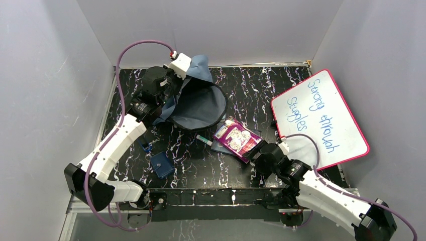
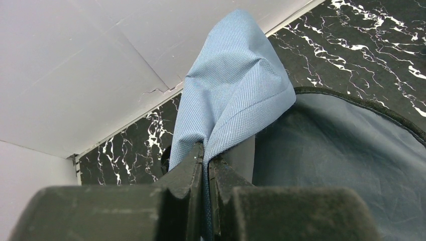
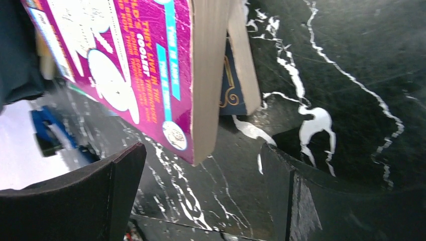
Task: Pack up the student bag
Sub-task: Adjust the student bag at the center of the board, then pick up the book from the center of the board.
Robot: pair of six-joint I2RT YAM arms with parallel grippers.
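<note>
Near edge, overhead view: your left arm [image 1: 120,138] runs up the left side of the black marbled table [image 1: 251,85], and your right arm [image 1: 326,198] angles in from the lower right. Just ahead of the bases, left of centre, a small dark-blue pouch [image 1: 162,164] lies flat. A small blue object [image 1: 145,146] sits just beyond it, too small to identify.

Right of centre: your right gripper [image 1: 255,159] sits low at the near corner of a magenta-covered book [image 1: 237,138]. In the right wrist view its fingers [image 3: 118,186] stand wide apart and hold nothing. The book's corner lies in the gap between them and appears to touch neither. The magenta book rests on a dark navy book [image 3: 232,85] with a gold ornament and overhangs it. A marker [image 1: 203,138] with a green cap lies just left of the two books.

Right side: a pink-framed whiteboard [image 1: 319,118] carries the handwritten words "Strong through Struggles". It leans against the right wall.

Farther back, left of centre: the student bag [image 1: 198,105] lies on the table with its round, black-rimmed mouth open, showing dark lining. A paler slate-blue flap is raised at its far edge. In the left wrist view your left gripper [image 2: 206,168] is clamped tight on a fold of that flap. The fabric rises in a peak above the jaws, and the bag's dark interior spreads to the right.

Background: the grey back wall [image 1: 216,30] meets the table's far edge.
</note>
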